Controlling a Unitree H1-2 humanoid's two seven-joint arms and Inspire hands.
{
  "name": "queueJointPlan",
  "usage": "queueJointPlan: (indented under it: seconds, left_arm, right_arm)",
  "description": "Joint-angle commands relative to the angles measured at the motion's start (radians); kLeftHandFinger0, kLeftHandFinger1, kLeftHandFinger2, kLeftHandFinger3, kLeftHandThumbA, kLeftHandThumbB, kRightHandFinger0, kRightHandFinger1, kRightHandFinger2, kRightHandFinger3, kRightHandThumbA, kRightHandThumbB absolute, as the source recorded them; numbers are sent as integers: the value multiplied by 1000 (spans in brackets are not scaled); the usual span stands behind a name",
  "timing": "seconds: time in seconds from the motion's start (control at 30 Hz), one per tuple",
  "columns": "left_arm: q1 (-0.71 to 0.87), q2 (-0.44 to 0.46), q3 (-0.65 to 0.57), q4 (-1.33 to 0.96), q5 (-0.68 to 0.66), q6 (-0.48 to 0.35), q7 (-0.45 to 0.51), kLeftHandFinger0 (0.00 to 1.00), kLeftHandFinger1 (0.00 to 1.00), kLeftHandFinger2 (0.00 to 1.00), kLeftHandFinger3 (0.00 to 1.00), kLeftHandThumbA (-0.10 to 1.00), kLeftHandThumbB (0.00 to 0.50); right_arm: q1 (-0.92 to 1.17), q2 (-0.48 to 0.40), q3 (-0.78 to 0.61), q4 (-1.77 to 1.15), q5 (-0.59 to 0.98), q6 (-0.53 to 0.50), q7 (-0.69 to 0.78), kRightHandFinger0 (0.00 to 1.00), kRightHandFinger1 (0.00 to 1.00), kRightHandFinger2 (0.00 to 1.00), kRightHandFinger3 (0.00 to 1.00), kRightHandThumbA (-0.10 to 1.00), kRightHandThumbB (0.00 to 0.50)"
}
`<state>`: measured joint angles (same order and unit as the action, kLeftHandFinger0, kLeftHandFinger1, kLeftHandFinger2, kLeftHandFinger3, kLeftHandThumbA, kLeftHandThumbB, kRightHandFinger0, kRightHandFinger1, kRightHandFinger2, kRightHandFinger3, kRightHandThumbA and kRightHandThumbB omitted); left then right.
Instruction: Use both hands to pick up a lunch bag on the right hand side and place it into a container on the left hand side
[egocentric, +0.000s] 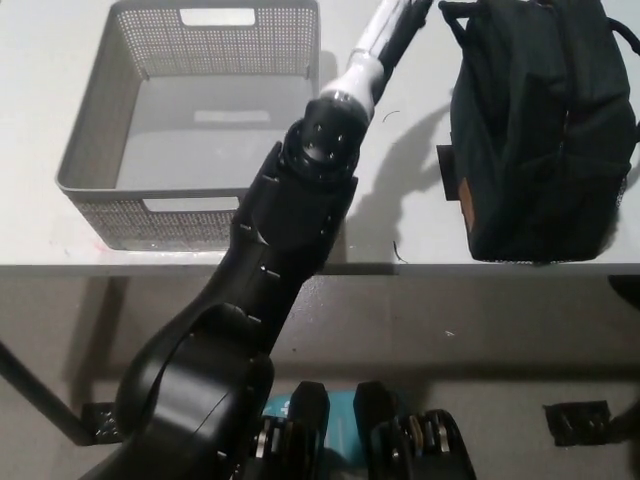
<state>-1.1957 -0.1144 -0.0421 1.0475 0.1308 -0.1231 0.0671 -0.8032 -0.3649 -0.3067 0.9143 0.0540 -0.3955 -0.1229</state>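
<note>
lunch bag (535, 130) sits upright on the desk's (400, 215) right side | grey mesh container (100, 140) well apart at left | left arm (300, 230) reaches up between them, fingers out of frame, can't tell

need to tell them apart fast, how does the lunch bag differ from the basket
The lunch bag is dark, soft fabric, closed; the basket is pale grey rigid mesh, open-topped and empty. The lunch bag lies at the table's right, the basket at its left. Both rest on the white table.
</note>
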Motion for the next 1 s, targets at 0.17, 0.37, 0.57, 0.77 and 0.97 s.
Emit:
queueJointPlan:
  seconds: [0.17, 0.37, 0.57, 0.77, 0.97]
  left_arm:
    - [-8, -53, -66, 102, 45, -116, 54, 1000, 1000, 1000, 1000, 1000, 295]
    - [36, -95, -132, 179, 79, -145, 80, 1000, 1000, 1000, 1000, 1000, 342]
    - [45, -113, -181, 216, 102, -136, 89, 1000, 1000, 1000, 1000, 1000, 353]
    - [-10, -154, -204, 233, 99, -65, 14, 1000, 1000, 1000, 1000, 1000, 353]
    - [-54, -176, -211, 210, 91, 18, -37, 1000, 1000, 1000, 1000, 1000, 354]
  right_arm:
    - [-97, 26, 1, 129, 73, -75, 60, 1000, 1000, 1000, 1000, 1000, 239]
    - [-127, 69, -24, 245, 132, -74, 103, 1000, 1000, 1000, 1000, 1000, 197]
    - [-122, 159, -93, 219, 265, -3, 221, 1000, 1000, 1000, 1000, 1000, 120]
    - [-44, 318, -114, -30, 425, 200, 347, 1000, 1000, 1000, 1000, 1000, 114]
    - [19, 410, -61, -312, 433, 338, 215, 1000, 1000, 1000, 1000, 1000, 119]
